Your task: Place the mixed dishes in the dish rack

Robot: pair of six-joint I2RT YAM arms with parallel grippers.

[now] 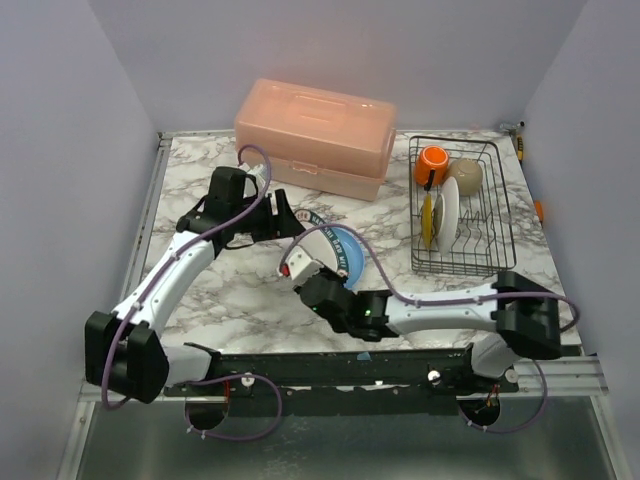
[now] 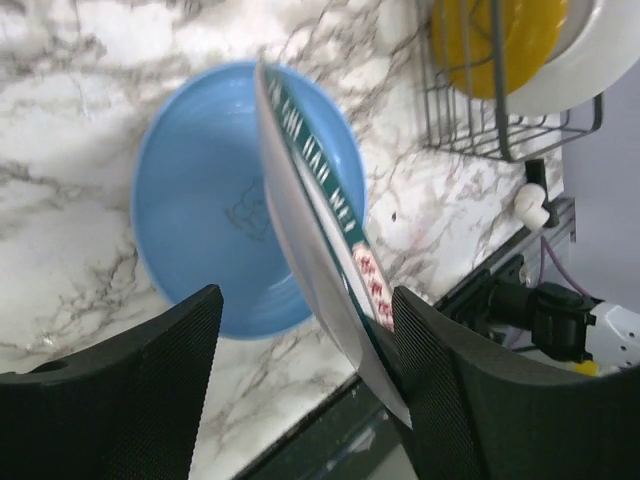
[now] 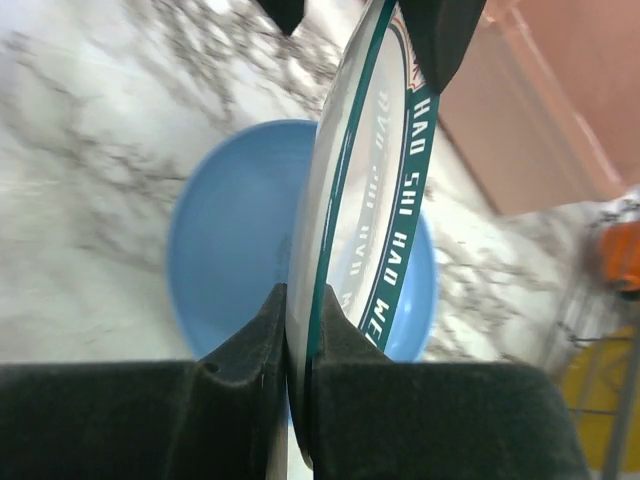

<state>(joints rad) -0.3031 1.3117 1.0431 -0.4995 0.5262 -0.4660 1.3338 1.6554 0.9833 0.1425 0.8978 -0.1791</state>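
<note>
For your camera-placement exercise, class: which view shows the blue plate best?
Left wrist: nearly the whole blue plate lies in view, crossed only by the green-rimmed plate. Right wrist shows it blurred and half hidden; the top view shows just a sliver.

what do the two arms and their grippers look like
Both the left arm and right arm have white link shells with black joints and black base blocks. A thin purple cable loops along each. The left gripper and right gripper each have two broad black fingers with a fine-grained matte surface.
</note>
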